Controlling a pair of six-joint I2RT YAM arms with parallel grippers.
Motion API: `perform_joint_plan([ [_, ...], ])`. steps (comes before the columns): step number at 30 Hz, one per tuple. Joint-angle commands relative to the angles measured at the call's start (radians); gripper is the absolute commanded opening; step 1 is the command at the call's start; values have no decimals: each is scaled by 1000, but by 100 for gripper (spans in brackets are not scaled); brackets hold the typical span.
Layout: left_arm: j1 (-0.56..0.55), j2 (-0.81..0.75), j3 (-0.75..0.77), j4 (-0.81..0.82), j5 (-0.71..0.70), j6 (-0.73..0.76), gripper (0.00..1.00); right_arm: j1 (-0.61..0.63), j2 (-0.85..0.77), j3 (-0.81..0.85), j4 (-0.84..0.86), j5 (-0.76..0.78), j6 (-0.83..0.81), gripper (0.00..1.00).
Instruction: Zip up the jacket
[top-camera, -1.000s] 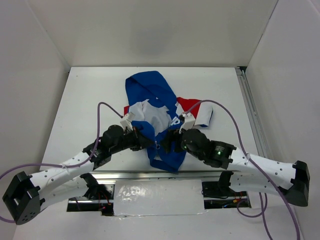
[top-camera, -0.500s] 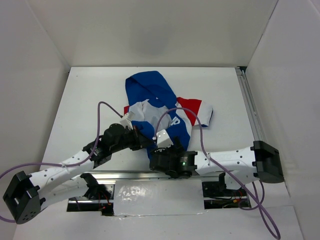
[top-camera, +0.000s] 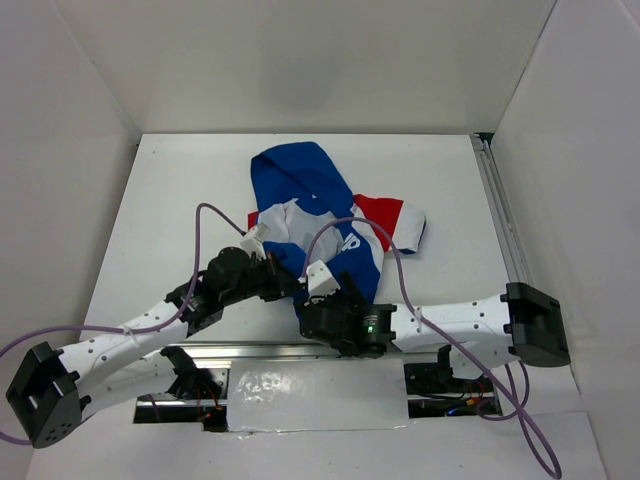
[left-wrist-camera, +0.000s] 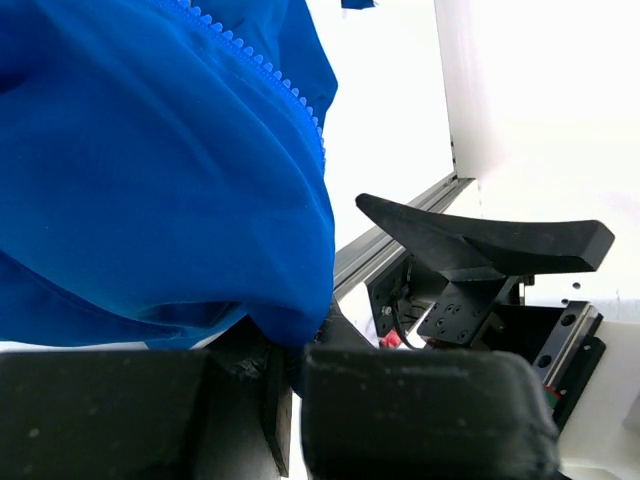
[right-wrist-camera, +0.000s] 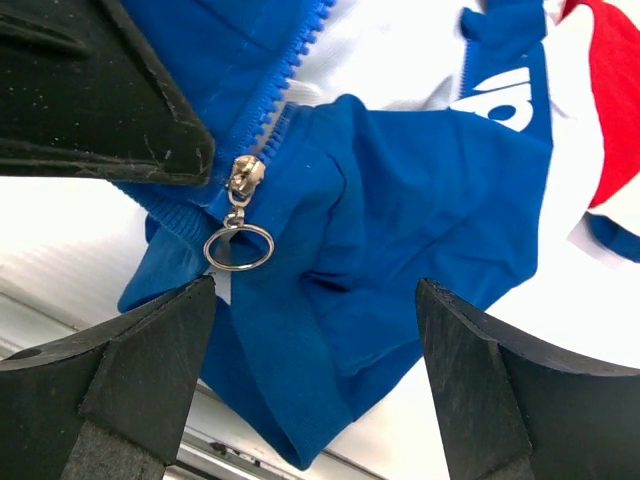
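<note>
The jacket (top-camera: 358, 264) lies open and rumpled on the white bench (top-camera: 170, 200), just beyond the metal rail (top-camera: 260, 350) at the near edge. Its blue hem end almost reaches the rail. Its blue hood (top-camera: 295, 175) is the part farthest from the rail. A red panel (top-camera: 385, 210) spreads out to the right, well back from the rail. The pale lining (top-camera: 290, 222) shows between the two open front halves.

The left fingers (left-wrist-camera: 420, 410) are closed and pinching a fold of blue cloth at the hem corner, on the side of the jacket nearest the rail. A row of blue zipper teeth (left-wrist-camera: 265, 75) runs along the edge of the cloth above them.

The right fingers (right-wrist-camera: 110, 380) stand wide apart and hold nothing. They hover over the hem end close to the rail, one on each side of the bottom of the zip. The silver zipper slider (right-wrist-camera: 245, 180) sits low on the track near the hem. A round ring pull (right-wrist-camera: 238, 247) hangs from it toward the rail, just beyond the gap between the fingers and nearer the left-hand one in the right wrist view. No finger touches the ring. White lettering (right-wrist-camera: 495, 105) shows on the blue chest, farther from the rail than the slider.
</note>
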Motion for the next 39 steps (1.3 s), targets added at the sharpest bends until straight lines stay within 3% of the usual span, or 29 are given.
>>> perform_joint_plan([
  [1, -5, -16, 31, 22, 11, -18, 0, -27, -47, -16, 135, -35, -75, 87],
  [10, -5, -19, 31, 25, 11, -14, 0, -57, -100, -41, 233, 37, -89, 86],
  [19, -5, -2, 39, 16, -1, -4, 0, -57, -77, 34, -88, 154, 68, 84],
  [25, -5, -2, 39, 11, -7, 6, 0, -64, -112, 21, -52, 114, 26, 82],
  [28, -4, 1, 39, 22, 1, 18, 0, -101, -149, 10, 2, 44, 2, 81],
  [34, -5, 27, 48, 29, 11, 31, 0, -202, -279, -27, 161, -294, -98, 80],
  [39, -5, 33, 48, 40, 30, 37, 0, -279, -296, -39, 186, -432, -80, 80],
])
